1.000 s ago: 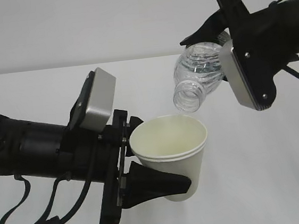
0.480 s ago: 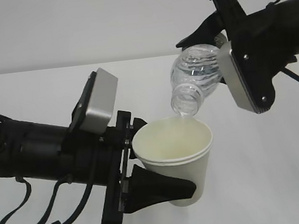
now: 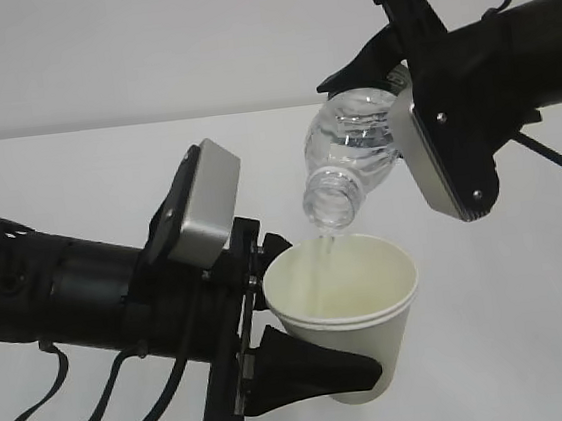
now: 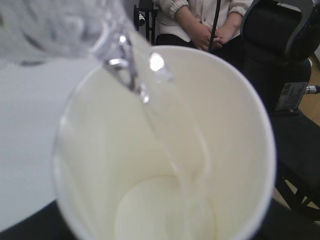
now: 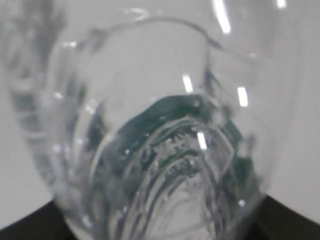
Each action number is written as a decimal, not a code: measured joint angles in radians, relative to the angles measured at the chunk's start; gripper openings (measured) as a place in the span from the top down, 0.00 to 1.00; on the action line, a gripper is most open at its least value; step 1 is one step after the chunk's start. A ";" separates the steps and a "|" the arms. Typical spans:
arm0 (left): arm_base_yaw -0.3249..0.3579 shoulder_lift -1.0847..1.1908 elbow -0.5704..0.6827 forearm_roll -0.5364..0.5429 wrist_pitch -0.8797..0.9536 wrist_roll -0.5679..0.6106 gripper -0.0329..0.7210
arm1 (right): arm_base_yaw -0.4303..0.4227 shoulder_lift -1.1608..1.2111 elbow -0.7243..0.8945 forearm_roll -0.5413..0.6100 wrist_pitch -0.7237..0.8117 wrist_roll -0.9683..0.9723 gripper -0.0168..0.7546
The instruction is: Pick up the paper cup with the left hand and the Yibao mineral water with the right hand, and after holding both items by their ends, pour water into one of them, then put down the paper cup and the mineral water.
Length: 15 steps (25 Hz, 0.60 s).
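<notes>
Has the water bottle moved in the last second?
Yes. Against the table's far edge, the bottle has shifted left and tipped more steeply; its mouth now sits over the cup.

Lab: white table (image 3: 77,182), seated onlooker (image 4: 202,22)

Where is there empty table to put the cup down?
Bare white table lies right of the paper cup, below the right end effector, and behind the left end effector. The middle is crowded, where the bottle pours.

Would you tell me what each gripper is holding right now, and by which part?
Left hand grips the paper cup around its lower body; right hand grips the Yibao mineral water near its base end.
</notes>
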<state>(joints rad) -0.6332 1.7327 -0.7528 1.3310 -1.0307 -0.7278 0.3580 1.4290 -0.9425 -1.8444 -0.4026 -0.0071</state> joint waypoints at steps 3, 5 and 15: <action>0.000 0.000 0.000 0.000 0.000 0.000 0.38 | 0.000 0.000 0.000 0.000 0.000 0.000 0.42; 0.000 0.000 0.000 0.000 0.000 0.000 0.38 | 0.000 0.000 0.000 0.000 0.000 0.000 0.42; 0.000 0.000 0.000 0.000 0.000 0.000 0.39 | 0.000 0.000 0.000 0.000 0.000 0.000 0.42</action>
<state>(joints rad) -0.6332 1.7327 -0.7528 1.3310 -1.0307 -0.7278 0.3580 1.4290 -0.9425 -1.8444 -0.4026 -0.0071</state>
